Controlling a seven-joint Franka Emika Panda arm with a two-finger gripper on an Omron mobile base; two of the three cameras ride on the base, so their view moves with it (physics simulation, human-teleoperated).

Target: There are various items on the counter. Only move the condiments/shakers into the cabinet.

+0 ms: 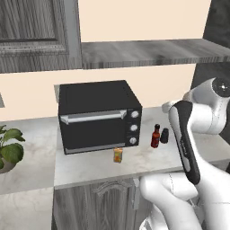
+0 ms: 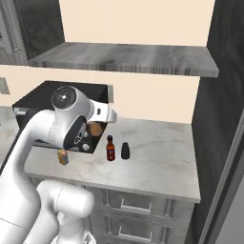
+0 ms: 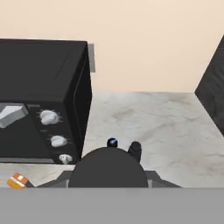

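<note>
While my arm stood folded over the front of the counter point(image 1: 90, 168), my gripper lay hidden behind my own body in both base views, and the hand view showed the dark rounded top of the shaker I held, with a finger on each side of it.

Going from left to right in the left base view, a potted plant point(image 1: 10, 150) sat at the far left edge. Next came the black toaster oven point(image 1: 99, 116), with the tiny orange-yellow carton point(image 1: 118, 155) just in front of it at its 6 o'clock. At the oven's 3 o'clock stood the red sauce bottle point(image 1: 155, 136), upright, and just beside it at its 3 o'clock the short black shaker point(image 1: 165, 135), the two near each other but apart. In the right base view a tan-orange shaker point(image 2: 96, 128) peeked out from behind my upper arm, at about 10 o'clock from the red bottle and close to the oven's corner.

Above all this, at 12 o'clock, ran the cabinet point(image 1: 152, 51) with its long grey shelf board, and its panelled door point(image 1: 31, 33) hung at the upper left. None of the three shakers was on that shelf; the red bottle and the black shaker stood on the counter, and the tan-orange one was held up in my gripper.
</note>
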